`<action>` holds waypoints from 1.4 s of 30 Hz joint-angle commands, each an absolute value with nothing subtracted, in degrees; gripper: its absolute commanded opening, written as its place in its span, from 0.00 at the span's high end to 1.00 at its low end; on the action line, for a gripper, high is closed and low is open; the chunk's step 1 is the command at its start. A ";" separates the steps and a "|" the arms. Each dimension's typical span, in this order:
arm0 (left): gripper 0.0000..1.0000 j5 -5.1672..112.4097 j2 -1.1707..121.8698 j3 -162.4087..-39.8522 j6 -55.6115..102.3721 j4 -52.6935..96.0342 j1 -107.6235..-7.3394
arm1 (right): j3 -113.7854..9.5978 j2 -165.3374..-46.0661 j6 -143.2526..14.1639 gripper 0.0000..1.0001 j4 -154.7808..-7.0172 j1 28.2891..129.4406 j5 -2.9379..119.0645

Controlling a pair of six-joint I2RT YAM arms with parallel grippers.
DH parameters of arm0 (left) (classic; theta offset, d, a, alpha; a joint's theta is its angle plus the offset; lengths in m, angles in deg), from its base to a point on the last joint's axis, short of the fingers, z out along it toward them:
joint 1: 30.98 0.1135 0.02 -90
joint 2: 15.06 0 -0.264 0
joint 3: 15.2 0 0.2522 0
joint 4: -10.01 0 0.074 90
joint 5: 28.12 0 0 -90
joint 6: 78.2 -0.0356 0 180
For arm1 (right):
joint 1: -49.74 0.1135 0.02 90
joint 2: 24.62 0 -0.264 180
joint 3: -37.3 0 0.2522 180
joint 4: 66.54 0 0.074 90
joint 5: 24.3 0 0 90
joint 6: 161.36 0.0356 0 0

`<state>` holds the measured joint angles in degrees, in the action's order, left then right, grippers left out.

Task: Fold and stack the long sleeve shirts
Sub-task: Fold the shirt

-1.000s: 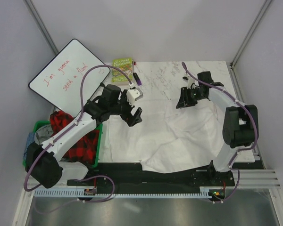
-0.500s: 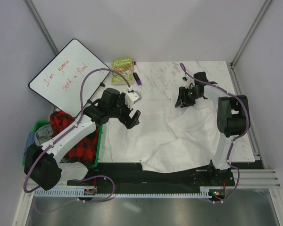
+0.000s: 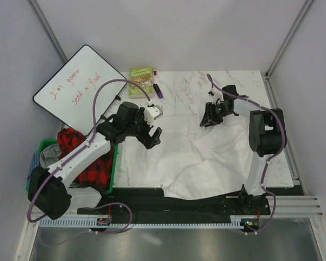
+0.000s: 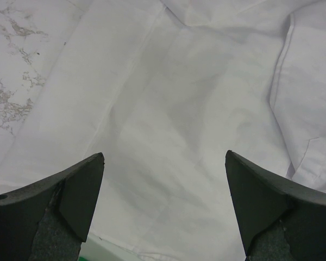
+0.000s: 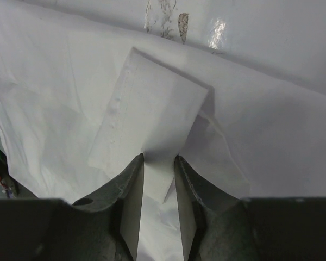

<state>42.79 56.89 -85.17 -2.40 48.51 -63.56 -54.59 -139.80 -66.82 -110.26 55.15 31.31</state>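
Note:
A plain white long sleeve shirt lies spread and rumpled over the right and middle of the marble table, its hem hanging over the near edge. My left gripper is open and empty, hovering above the shirt's left part; in the left wrist view its jaws stand wide apart over flat white cloth. My right gripper is at the shirt's far edge. In the right wrist view it is closing on a flat, cuff-like end of the shirt.
A green book and a purple marker lie at the table's far left. A whiteboard leans at the left. A green bin with red plaid cloth stands beside the table's left edge.
My left gripper has shifted slightly left and toward me over the shirt. My right gripper has come down to the cloth, and its elbow has swung inward.

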 commanded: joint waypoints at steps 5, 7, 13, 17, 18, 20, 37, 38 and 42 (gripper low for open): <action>0.01 42.11 57.28 -85.30 -1.21 45.93 -63.33 | -54.51 -138.62 -64.59 1.00 -110.89 55.10 20.89; 0.01 42.11 57.72 -85.74 -1.29 45.05 -63.33 | -52.49 -137.30 -62.06 1.00 -108.27 55.10 16.85; 0.02 41.05 60.52 -86.88 -1.12 42.77 -63.59 | -42.48 -127.82 -53.79 1.00 -97.82 56.41 12.18; 0.00 42.19 60.88 -85.66 4.48 33.66 -65.16 | -32.65 -118.85 -42.31 1.00 -87.79 58.43 13.49; 0.00 42.63 61.05 -85.39 5.98 31.88 -65.78 | -31.58 -117.71 -40.70 1.00 -85.95 58.87 14.02; 0.00 49.72 62.89 -86.52 8.45 30.98 -70.16 | -29.56 -115.24 -36.32 1.00 -82.51 60.28 16.38; 0.09 75.40 75.38 -92.33 6.26 22.47 -84.59 | -28.41 -111.11 -20.92 1.00 -73.98 66.79 25.80; 0.12 76.11 75.90 -92.33 6.26 22.28 -84.60 | -28.14 -111.11 -20.56 1.00 -73.63 66.88 25.54; 0.26 78.05 78.10 -92.51 6.44 20.62 -84.51 | -27.35 -111.11 -19.33 1.00 -72.31 66.96 24.57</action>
<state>73.87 76.29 -90.57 4.69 25.84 -84.21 -28.36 -113.31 -22.37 -75.92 66.51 25.11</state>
